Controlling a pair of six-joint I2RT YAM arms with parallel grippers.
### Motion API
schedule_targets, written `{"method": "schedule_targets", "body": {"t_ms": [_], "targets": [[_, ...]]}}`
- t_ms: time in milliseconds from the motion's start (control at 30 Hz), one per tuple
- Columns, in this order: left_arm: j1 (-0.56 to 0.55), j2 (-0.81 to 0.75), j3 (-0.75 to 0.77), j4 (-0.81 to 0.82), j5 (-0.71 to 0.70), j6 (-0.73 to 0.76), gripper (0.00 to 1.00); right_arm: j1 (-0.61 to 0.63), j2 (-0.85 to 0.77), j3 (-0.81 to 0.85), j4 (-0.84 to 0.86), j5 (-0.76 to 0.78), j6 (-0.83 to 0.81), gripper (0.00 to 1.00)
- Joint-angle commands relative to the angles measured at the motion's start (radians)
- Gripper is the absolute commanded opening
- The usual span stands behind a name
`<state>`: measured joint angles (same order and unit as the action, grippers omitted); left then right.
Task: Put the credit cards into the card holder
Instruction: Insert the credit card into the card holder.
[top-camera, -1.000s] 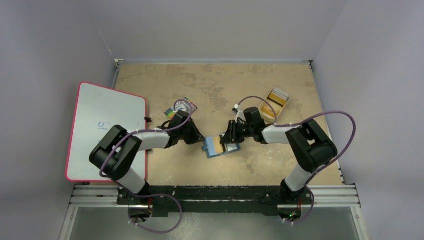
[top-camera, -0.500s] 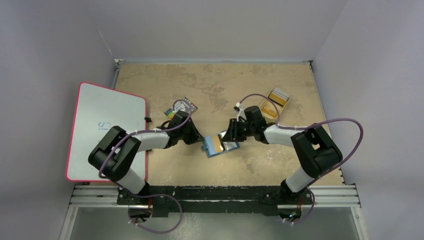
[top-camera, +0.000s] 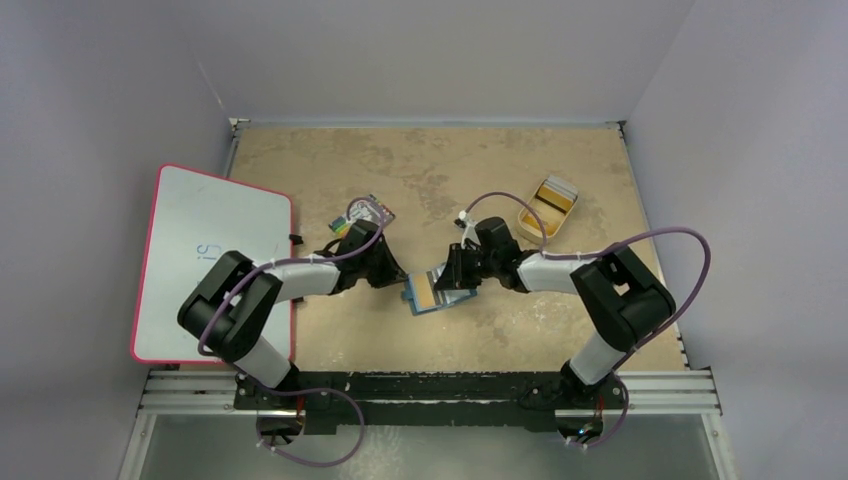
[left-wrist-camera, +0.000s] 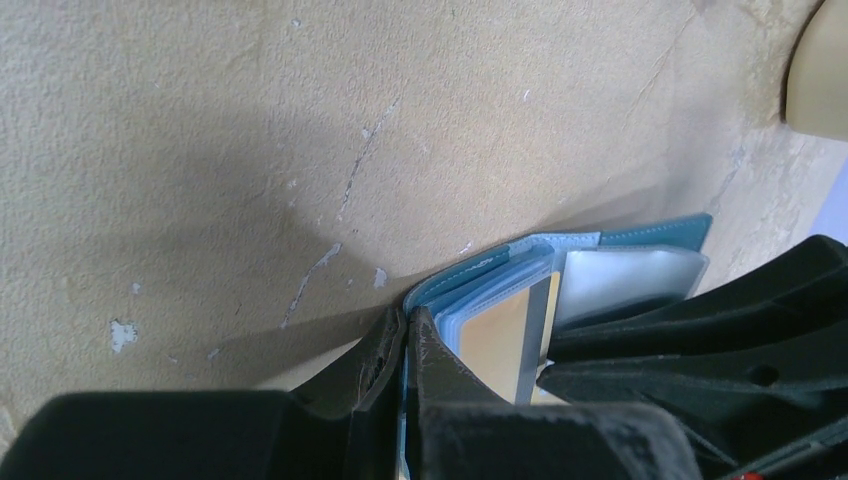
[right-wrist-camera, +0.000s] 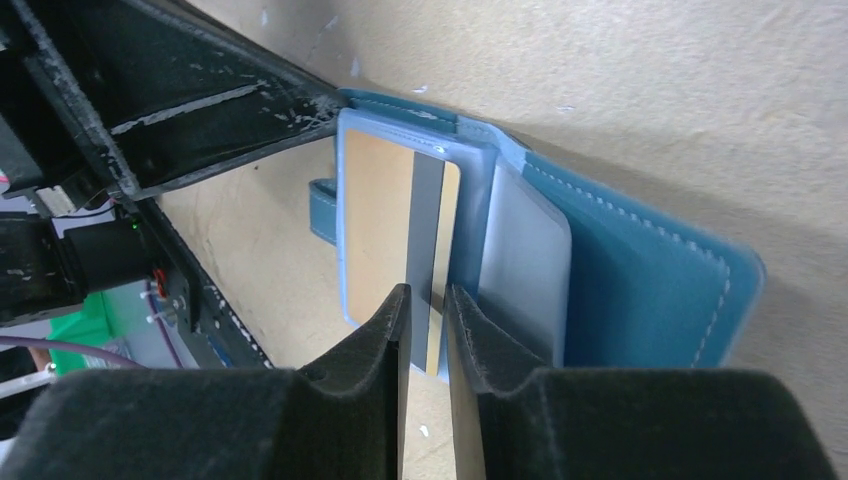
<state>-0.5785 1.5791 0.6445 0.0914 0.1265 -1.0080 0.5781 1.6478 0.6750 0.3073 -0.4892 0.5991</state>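
The card holder (top-camera: 440, 290), a teal bifold wallet, lies open mid-table. My left gripper (top-camera: 401, 284) is shut on its left edge, and the left wrist view shows the leather (left-wrist-camera: 480, 272) pinched between the jaws (left-wrist-camera: 408, 322). One of the credit cards, orange with a grey stripe (right-wrist-camera: 385, 215), sits partly inside a light blue pocket of the card holder (right-wrist-camera: 640, 290). The card's striped end faces the wallet's fold. My right gripper (right-wrist-camera: 428, 312) hovers at that end, jaws a narrow gap apart, with the stripe showing through the gap. More credit cards (top-camera: 553, 196) lie in a tan tray.
The shallow tan tray (top-camera: 530, 222) stands at the back right, behind the right arm. A flat pack with coloured stripes (top-camera: 366, 212) lies behind the left gripper. A red-edged whiteboard (top-camera: 210, 262) overhangs the table's left side.
My right gripper has shifted left toward the wallet, and the orange card has slid further into the pocket. Its jaws widened, then narrowed again. The left gripper has held still.
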Motion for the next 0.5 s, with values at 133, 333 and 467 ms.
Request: {"method": "schedule_targets", "body": {"t_ms": [133, 333, 467], "targets": [[0.003, 0.027, 0.069, -0.069, -0.048, 0.045, 0.00, 0.034, -0.012, -0.005, 0.094, -0.021, 0.072, 0.22], [0.004, 0.016, 0.148, -0.169, -0.090, 0.096, 0.02, 0.033, -0.052, 0.010, -0.014, -0.005, 0.037, 0.29], [0.005, -0.010, 0.195, -0.231, -0.115, 0.117, 0.10, 0.032, -0.119, 0.002, -0.031, 0.045, 0.014, 0.34]]}}
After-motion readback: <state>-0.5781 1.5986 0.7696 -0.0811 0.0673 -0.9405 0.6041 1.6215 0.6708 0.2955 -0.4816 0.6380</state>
